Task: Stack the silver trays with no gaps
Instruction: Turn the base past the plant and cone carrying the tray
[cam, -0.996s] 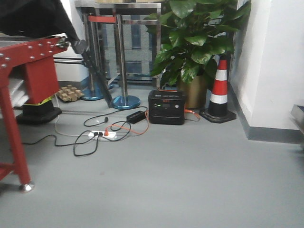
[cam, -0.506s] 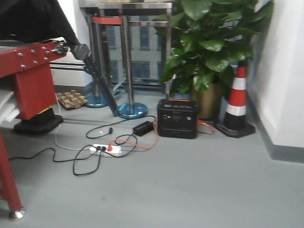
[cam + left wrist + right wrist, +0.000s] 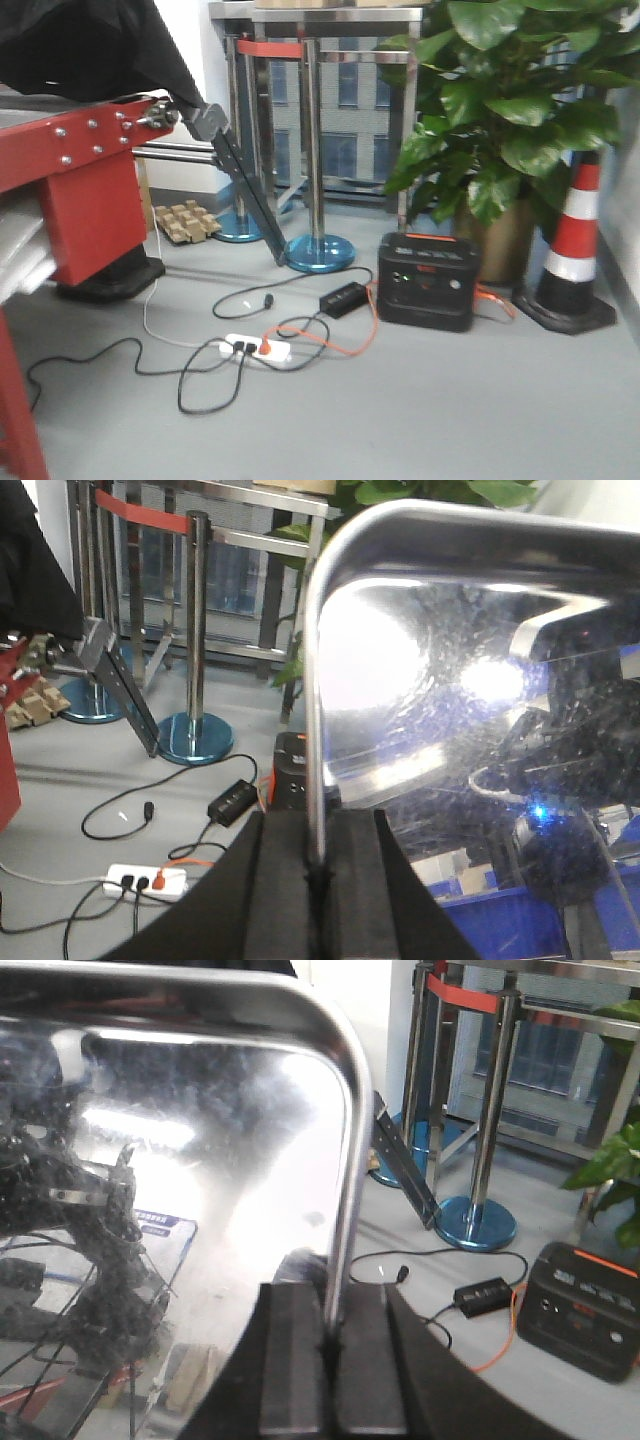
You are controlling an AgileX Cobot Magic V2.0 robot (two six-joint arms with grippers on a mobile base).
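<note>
The grey floor (image 3: 450,400) takes up most of the front view. A broad-leaved potted plant (image 3: 520,100) stands at the right, and a red steel frame (image 3: 70,140) under a black cloth (image 3: 80,45) at the left. Between them stand chrome stanchions (image 3: 312,150) on blue bases, and a striped traffic cone (image 3: 572,250) sits at the far right.

My left gripper (image 3: 320,865) has its two black fingers (image 3: 285,880) pressed together on the thin rim of a silver tray (image 3: 470,680). The rim rises straight up from the pinch and bends right at a rounded corner, with the scuffed mirror base spreading to the right, off the floor. Blue plastic bins (image 3: 480,925) show below it.

My right gripper (image 3: 333,1335) is likewise clamped on a silver tray's (image 3: 180,1160) rim, and this pan spreads to the left. Whether both of my grippers hold one pan or two, I cannot tell.

A black power station (image 3: 428,283) sits before the plant. A white power strip (image 3: 255,348) lies near it among black cables, with an orange cable (image 3: 340,345) running beside them.
</note>
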